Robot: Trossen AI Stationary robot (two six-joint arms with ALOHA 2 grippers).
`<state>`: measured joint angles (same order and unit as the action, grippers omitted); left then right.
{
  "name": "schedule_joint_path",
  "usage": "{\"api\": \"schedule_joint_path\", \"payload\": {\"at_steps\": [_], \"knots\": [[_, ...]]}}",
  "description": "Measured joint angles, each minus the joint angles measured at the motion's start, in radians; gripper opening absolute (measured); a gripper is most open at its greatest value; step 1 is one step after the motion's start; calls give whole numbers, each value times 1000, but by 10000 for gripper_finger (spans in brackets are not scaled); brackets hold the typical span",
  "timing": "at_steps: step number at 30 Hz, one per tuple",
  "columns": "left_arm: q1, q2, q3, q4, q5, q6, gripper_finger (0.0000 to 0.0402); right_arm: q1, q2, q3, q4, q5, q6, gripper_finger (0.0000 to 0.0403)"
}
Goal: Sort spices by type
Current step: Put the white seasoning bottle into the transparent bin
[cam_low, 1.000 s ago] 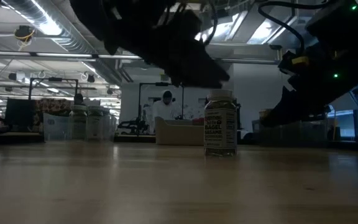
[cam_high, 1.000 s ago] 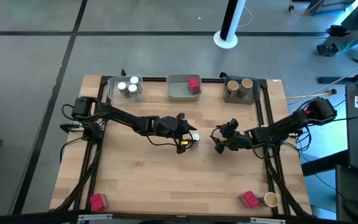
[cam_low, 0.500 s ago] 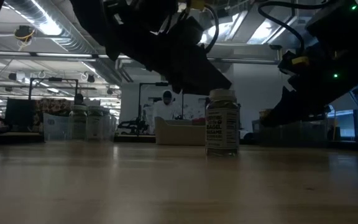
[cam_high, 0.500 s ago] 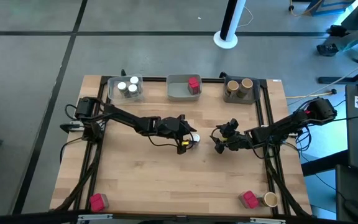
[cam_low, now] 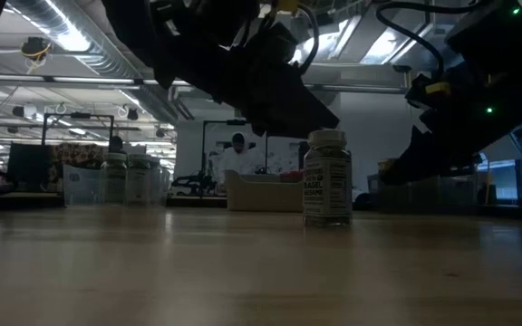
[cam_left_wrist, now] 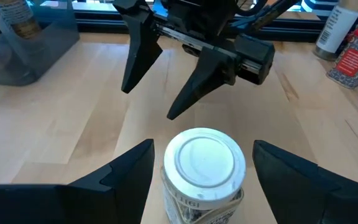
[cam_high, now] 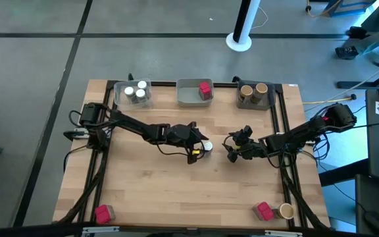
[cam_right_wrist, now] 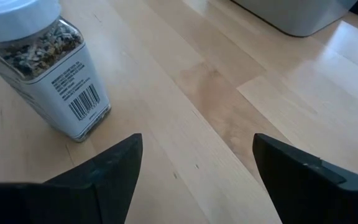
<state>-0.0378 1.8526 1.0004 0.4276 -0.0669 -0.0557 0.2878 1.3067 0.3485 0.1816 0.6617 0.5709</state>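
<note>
A white-capped spice jar (cam_left_wrist: 204,163) stands upright on its base on the wooden table (cam_high: 176,191), near the middle. My left gripper (cam_high: 202,146) is open around it, one finger (cam_left_wrist: 132,171) on each side, and a thin gap shows on both sides. My right gripper (cam_high: 231,149) hangs open just to the jar's right, pointing at it, with nothing between its fingers. The low view shows the jar (cam_low: 327,178) under the dark left arm.
Three trays line the far edge: white-capped jars (cam_high: 135,93) at the left, a red packet (cam_high: 204,89) in the middle, tan jars (cam_high: 253,94) at the right. Loose at the near edge lie a red packet (cam_high: 101,213), another red packet (cam_high: 264,210) and a tan jar (cam_high: 285,210).
The white-capped jar has slid a little toward the table's right edge, staying upright on the table, and my left gripper has come down slightly. My right gripper has kept still.
</note>
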Motion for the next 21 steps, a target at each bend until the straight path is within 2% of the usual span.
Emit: {"api": "schedule_joint_path", "payload": {"at_steps": [7, 12, 21], "knots": [[-3, 7, 0, 9, 0, 7, 286, 0, 0, 0, 0, 0, 0, 303], [-5, 56, -1, 36, 0, 5, 284, 0, 0, 0, 0, 0, 0, 303], [-1, 72, -1, 86, -3, 2, 281, 0, 0, 0, 0, 0, 0, 303]]}}
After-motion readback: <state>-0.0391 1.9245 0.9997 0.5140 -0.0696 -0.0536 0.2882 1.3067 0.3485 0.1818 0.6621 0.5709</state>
